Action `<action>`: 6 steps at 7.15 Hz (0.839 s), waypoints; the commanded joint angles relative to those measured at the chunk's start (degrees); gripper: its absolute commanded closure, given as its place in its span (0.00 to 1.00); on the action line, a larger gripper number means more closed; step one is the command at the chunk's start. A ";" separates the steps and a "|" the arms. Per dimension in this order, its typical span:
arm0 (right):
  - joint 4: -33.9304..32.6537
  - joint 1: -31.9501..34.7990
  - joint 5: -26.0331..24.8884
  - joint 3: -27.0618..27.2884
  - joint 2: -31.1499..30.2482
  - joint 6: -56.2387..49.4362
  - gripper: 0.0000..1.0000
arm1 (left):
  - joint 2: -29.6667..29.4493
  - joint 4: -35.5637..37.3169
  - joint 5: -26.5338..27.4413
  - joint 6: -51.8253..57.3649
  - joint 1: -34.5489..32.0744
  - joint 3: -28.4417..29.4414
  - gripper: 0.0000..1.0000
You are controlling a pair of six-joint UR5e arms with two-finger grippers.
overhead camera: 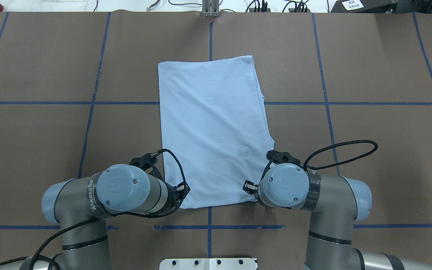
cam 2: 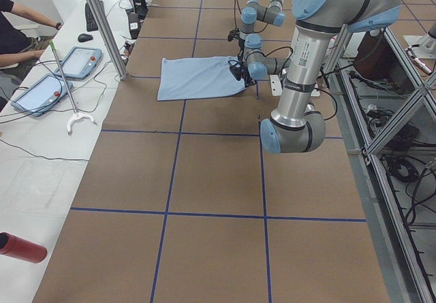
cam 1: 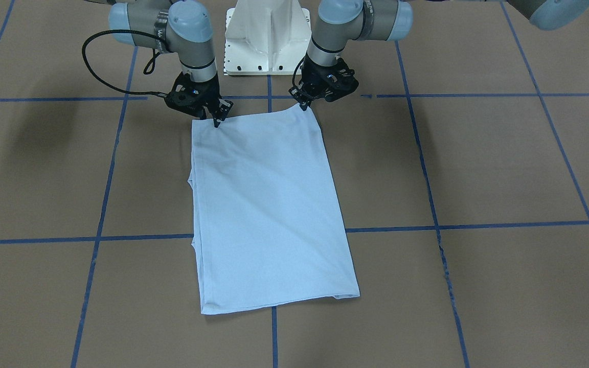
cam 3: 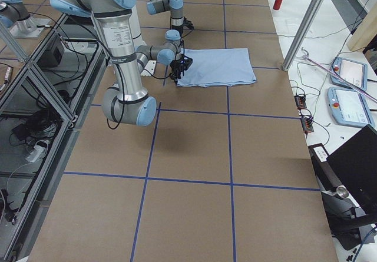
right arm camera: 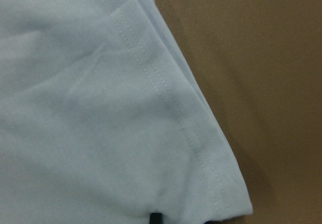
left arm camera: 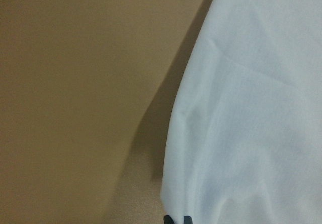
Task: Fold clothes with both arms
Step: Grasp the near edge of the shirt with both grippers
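- The T-shirt (cam 1: 269, 204) lies mid-desk, already folded into a long narrow rectangle. One short edge is right by the robot's base and the other is at the far side of the desk (cam 1: 478, 168).
- Looks like the step is grabbing the two near corners to bring that edge over to the far one.
- To do it well, I'd lift both corners together at the same height. Keep the edge between them lightly taut, not stretched, then carry it in a low arc so the lower half doesn't drag.
- The fabric is thin and stacked in layers, and a hem (right arm camera: 151, 78) shows at the right corner. So I'd make sure every layer is in the pinch before going up, or the stack will peel apart.
- Left end effector (cam 1: 304, 105): closed down to almost nothing on the near left corner, and the cloth peaks up to its tips.
- Right end effector (cam 1: 218, 118): fingers still partly open, closing on the near right corner. As far as I can see it's about to pinch the cloth, which runs right up to the tips in the wrist view.
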 commanded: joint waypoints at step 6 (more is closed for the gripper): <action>-0.26 1.93 0.61 3.29 1.04 0.07 1.00 | 0.70 0.23 -0.16 0.09 0.09 -1.57 1.00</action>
